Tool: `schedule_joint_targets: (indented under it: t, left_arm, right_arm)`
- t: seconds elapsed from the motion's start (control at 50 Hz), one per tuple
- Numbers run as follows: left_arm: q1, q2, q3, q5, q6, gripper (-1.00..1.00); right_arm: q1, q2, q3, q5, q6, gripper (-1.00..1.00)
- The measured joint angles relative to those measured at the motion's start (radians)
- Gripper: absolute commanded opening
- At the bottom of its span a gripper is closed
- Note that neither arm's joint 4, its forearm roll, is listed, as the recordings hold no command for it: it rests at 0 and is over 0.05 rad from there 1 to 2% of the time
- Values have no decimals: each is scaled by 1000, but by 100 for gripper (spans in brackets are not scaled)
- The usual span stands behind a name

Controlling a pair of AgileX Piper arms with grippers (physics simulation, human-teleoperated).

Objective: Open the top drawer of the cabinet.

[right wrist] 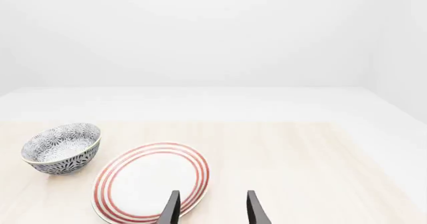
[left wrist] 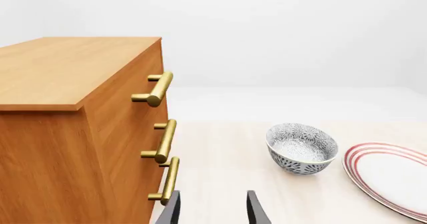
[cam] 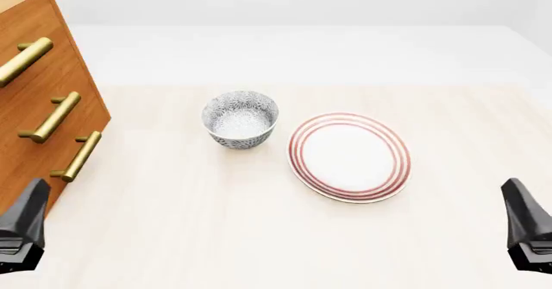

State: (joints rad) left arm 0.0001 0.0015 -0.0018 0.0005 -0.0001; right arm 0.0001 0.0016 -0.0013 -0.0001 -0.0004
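Cabinet (cam: 39, 101): far left on desk (cam: 258, 237).
Top drawer (cam: 17, 46): closed.
Left fingers (left wrist: 213, 209): parted, empty.
Right fingers (right wrist: 212, 209): parted, empty.

patterned bowl (cam: 240, 119) upright on pale table (cam: 216, 237), red-ringed plate (cam: 350, 156) just beside it

The cabinet (cam: 35, 101) is sitting at the left edge of the table, an orange-brown wooden chest with three stacked drawers, each wearing a brass bar handle. The top drawer (left wrist: 130, 76) is sitting flush with the two below it, so it's looking fully closed, and its handle (left wrist: 157, 89) is sticking out from the front on two short posts.
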Motion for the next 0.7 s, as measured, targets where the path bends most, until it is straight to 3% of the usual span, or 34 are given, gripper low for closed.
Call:
schedule_joint_targets:
  t: [0.5, 0.7]
  left_arm:
    - [0, 1, -6, 1, 8, 100]
    - [-8, 2, -26, 10, 97, 100]
  right_arm:
    - [0, 3, -3, 0, -1, 100]
    - [0, 4, -4, 0, -1, 100]
